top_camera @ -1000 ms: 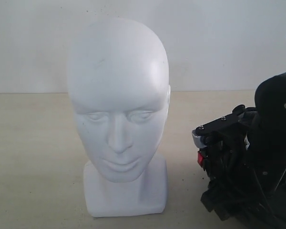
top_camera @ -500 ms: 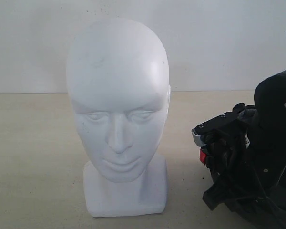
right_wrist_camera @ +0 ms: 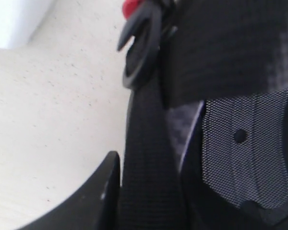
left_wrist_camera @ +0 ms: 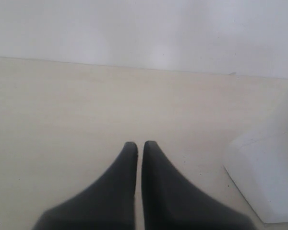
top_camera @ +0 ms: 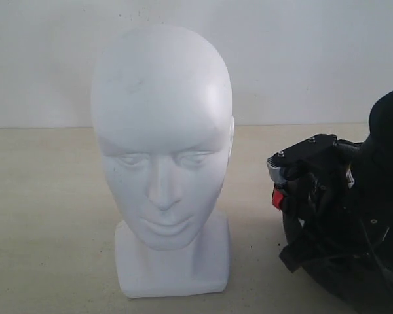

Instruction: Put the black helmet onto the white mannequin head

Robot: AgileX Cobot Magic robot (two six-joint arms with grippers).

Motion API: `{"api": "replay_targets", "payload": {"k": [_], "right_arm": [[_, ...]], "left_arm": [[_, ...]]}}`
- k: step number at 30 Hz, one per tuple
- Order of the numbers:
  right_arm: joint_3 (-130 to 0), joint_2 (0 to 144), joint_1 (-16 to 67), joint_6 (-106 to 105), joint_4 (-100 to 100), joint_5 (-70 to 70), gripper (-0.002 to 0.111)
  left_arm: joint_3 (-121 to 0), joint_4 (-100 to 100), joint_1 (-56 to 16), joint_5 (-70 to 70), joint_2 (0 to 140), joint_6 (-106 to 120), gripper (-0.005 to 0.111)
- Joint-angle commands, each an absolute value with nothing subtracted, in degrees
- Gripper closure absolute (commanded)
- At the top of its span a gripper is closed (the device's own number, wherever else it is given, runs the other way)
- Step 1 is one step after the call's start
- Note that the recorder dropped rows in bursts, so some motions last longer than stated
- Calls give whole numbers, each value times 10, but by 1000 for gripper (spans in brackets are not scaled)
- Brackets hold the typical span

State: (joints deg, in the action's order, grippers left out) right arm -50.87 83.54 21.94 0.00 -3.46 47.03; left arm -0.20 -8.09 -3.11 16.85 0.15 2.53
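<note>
On my exterior feed the pale table (top_camera: 46, 216) fills the lower half, running back to a plain white wall. The white mannequin head (top_camera: 162, 131) stands upright on it left of centre, face toward the camera, bare on top. The black helmet (top_camera: 373, 226) is off the head, down low at the right edge of that view, with a strip of bare table between the two. The right gripper (top_camera: 309, 171) is pushed in against the helmet's open side. On the right wrist feed I see two dark fingers with a black strap (right_wrist_camera: 149, 163) between them, next to mesh lining (right_wrist_camera: 240, 143), but I cannot tell whether it is clamped on anything. The left gripper (left_wrist_camera: 139, 149) hangs low over the table near the head's squared base (left_wrist_camera: 264, 177), its tips pressed almost together, holding nothing. Smallest is the red buckle (top_camera: 276, 199), facing the head.
</note>
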Motion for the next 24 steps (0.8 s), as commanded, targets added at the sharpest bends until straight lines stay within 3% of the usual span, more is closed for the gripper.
{"api": "replay_targets", "payload": {"k": [1,13,24], "right_arm": [[-516,794,220,-5,-52,460,108],[-516,680,220,-22,-63,416,108],[-516,566,220,-22,-69,275,108]], "left_arm": [[0,-85,-29,167,0,25,102],[0,-85,-29,167,0,25,102],[0,-85,-29,167,0,25,102]]}}
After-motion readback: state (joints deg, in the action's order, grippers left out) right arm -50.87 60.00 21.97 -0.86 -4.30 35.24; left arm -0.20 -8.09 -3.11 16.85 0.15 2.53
